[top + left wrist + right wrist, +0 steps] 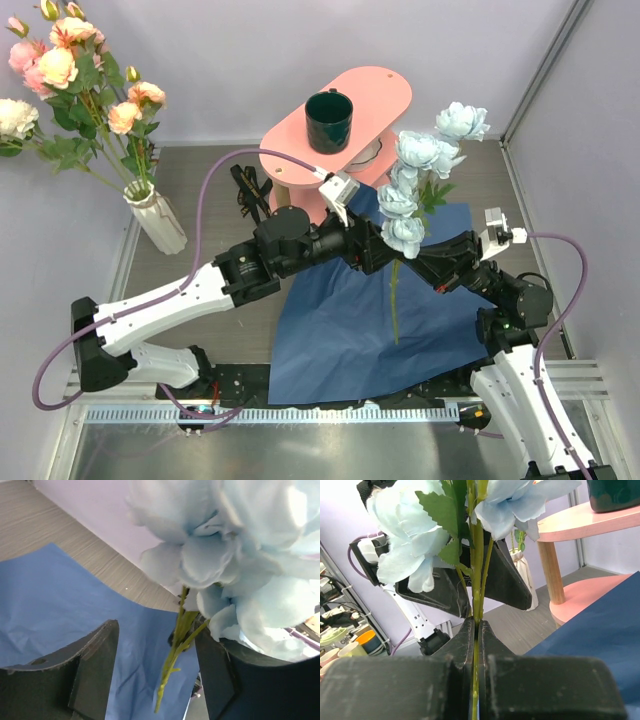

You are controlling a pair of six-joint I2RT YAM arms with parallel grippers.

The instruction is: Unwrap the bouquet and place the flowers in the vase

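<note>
Spray of pale-blue artificial flowers point(415, 150) on one green stem stands upright above the spread blue wrapping paper point(340, 340). Right hand point(476, 630) is clamped on the stem below the blooms. Left hand point(157, 665) sits just under the lowest bloom, fingers apart, with the stem between them and nearer one finger; contact cannot be told. Ribbed cream-white vase point(160, 222) stands at the left of the bench point(205, 170), well apart, holding pink, peach and cream flowers point(70, 70). Dark green mug point(330, 120) sits on pink two-tier stand point(385, 85) behind.
</note>
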